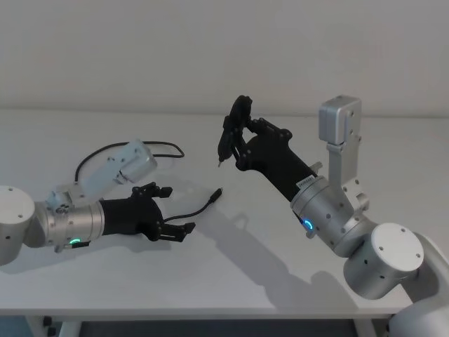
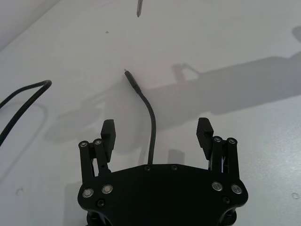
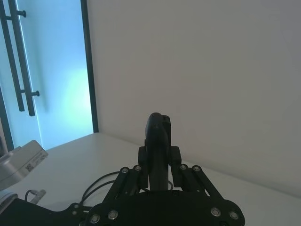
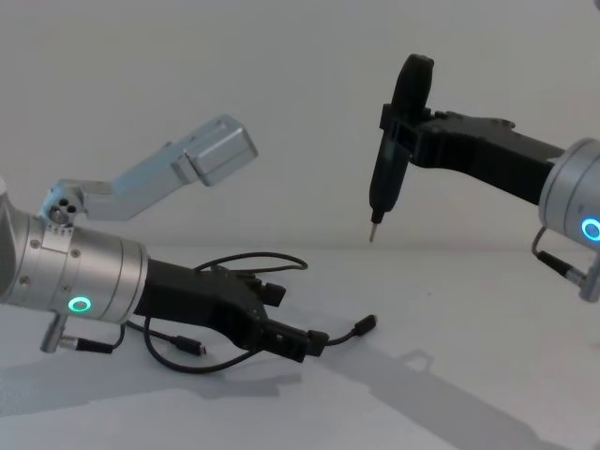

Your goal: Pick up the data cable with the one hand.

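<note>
The data cable [image 1: 198,208] is a thin black cord lying on the white table [image 1: 231,267]. One plug [image 1: 219,191] points toward the table's middle, and a loose loop [image 1: 140,147] lies behind my left arm. My left gripper [image 1: 177,209] sits low over the cord and is open. In the left wrist view the cable [image 2: 151,127] runs between the two fingers [image 2: 109,131], touching neither. My right gripper [image 1: 242,137] is raised above the table's middle, shut on a black pen-shaped tool [image 4: 392,150] with its tip pointing down.
The tool's tip [image 2: 139,7] hangs beyond the cable's plug [image 2: 131,81]. The cable's other plug [image 4: 195,347] lies under my left arm about midway between the table's front and back. Bare tabletop stretches to the right of the cable.
</note>
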